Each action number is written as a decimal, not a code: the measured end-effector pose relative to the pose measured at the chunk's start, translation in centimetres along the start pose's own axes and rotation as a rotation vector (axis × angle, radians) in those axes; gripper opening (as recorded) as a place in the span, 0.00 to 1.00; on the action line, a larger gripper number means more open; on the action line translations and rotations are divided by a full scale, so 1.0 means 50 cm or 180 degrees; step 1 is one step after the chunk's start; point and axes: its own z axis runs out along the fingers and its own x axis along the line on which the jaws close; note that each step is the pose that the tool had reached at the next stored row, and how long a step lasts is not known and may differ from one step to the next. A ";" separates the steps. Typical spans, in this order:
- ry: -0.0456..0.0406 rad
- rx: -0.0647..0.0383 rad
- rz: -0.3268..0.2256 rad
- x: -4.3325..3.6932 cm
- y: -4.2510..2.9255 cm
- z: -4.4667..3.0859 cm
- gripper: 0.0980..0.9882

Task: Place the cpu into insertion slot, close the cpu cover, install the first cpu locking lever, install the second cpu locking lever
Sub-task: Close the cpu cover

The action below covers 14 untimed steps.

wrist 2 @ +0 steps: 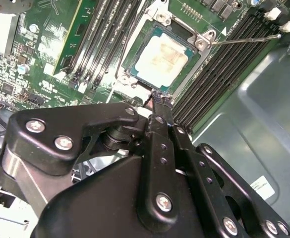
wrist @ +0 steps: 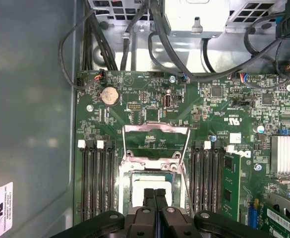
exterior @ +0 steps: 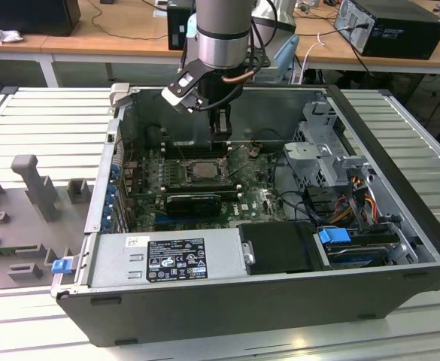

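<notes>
Exterior view: I am hovering the tool (exterior: 220, 134) over the board (exterior: 259, 197). Second wrist view: fingers (wrist 2: 159, 124) pressing together, empty; cpu (wrist 2: 162, 55) lying in the insertion slot (wrist 2: 126, 71), just off the tips. First wrist view: cpu cover (wrist: 156, 141) lying open beyond the tool; I judge a skewed descent risks scraping the cpu.

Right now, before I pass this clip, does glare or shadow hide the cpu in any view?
Second wrist view: the cpu face glares pale but its edges read; first wrist view: the gripper covers part of it, no hard shadow; exterior view: the case interior is dim beneath the arm.
</notes>
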 end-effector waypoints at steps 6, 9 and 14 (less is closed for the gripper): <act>-0.0001 0.0000 0.0000 0.000 0.019 0.000 0.01; -0.0001 0.0001 -0.0001 0.000 0.029 0.000 0.01; -0.0001 0.0001 -0.0001 0.000 0.033 -0.009 0.01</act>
